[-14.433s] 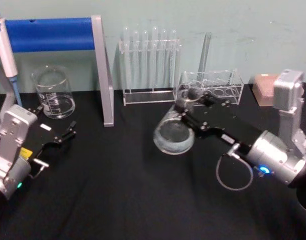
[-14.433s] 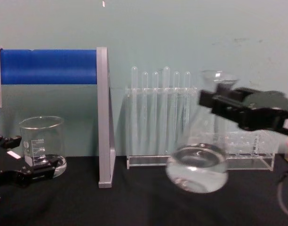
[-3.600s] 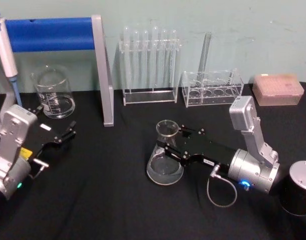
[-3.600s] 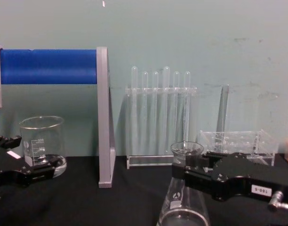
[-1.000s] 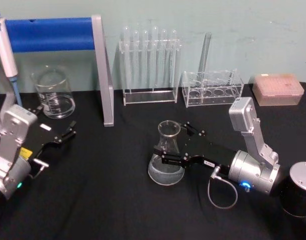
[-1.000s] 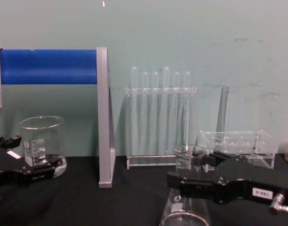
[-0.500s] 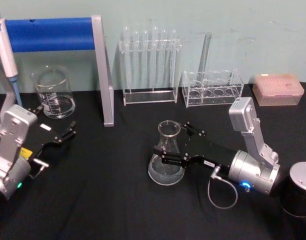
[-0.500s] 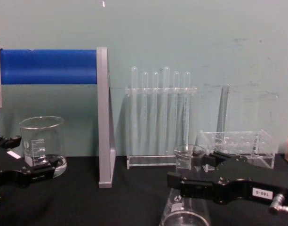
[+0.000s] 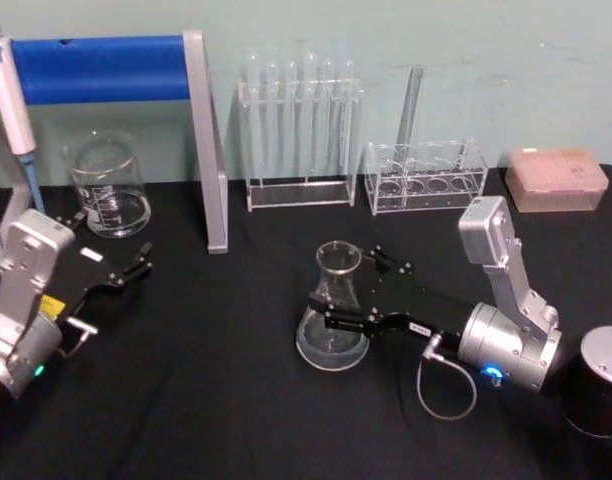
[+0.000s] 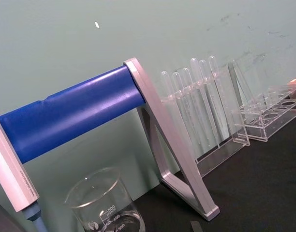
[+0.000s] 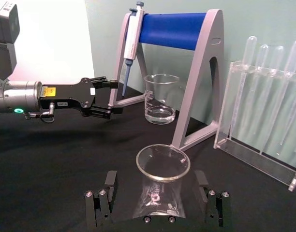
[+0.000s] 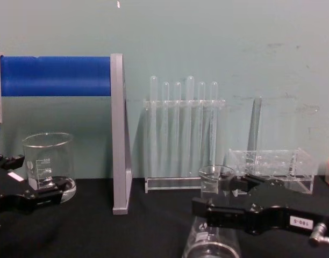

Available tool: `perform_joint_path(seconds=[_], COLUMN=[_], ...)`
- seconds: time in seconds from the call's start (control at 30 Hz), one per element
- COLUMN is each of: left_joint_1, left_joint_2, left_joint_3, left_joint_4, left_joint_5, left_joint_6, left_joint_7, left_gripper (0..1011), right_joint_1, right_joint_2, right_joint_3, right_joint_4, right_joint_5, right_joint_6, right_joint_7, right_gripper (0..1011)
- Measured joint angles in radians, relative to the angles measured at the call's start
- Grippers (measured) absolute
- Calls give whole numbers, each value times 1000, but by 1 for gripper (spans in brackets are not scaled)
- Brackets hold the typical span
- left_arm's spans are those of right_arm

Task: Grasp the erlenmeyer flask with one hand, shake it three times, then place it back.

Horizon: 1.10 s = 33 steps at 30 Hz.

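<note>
The right end effector (image 9: 338, 301) sits low over the desk (image 9: 236, 400) with its two fingers spread wide, one on each side of the erlenmeyer flask (image 9: 333, 315). In the right wrist view both fingers (image 11: 101, 207) stand clear of the glass, with a gap on either side, so the hold is released and nothing is gripped.

From the end effector the flask lies straight ahead, between the fingers and toward the robot's left, at the height of its sloping shoulder just under the neck. The flask stands upright on its wide base on the desk, its long axis vertical and its flared mouth up; the arm's reach runs level and crosswise to that axis. So I judge that the way out is straight back along the arm's own line, away from the flask — a sideways drift would bring a finger against the glass and could tip it.

Taking the flask as landmark: the test tube rack (image 9: 298, 135) stands behind it near the wall, the blue-barred stand (image 9: 201, 140) behind it and to the left, the beaker (image 9: 108, 188) further left. The left end effector (image 9: 121, 275) is parked well to the left of the flask, just before the beaker, with its fingers parted and empty — by far the farther one.

With the flask set down and let go, the task looks nearly done.
</note>
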Motion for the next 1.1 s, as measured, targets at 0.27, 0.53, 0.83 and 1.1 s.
perform_joint_path(seconds=[0.27,0.53,0.83,1.1], left_joint_1=[0,0,0,0], left_joint_2=[0,0,0,0], left_joint_3=[0,0,0,0], left_joint_4=[0,0,0,0], left_joint_5=[0,0,0,0], left_joint_6=[0,0,0,0], left_joint_7=[0,0,0,0], left_gripper=[1001,1001,1001,1001], right_joint_1=[-31,-68,-124,-156], right_joint_2=[26,72,102,80], right_joint_3=[15,29,91,155], right_joint_4=[-36,-80,-126,-149], right_joint_5=[0,-3,7,-4], right_joint_6=[5,-16,-22,-31], right_joint_7=[-9,4,-45,-143], right_gripper=[1000,1000,1000,1000])
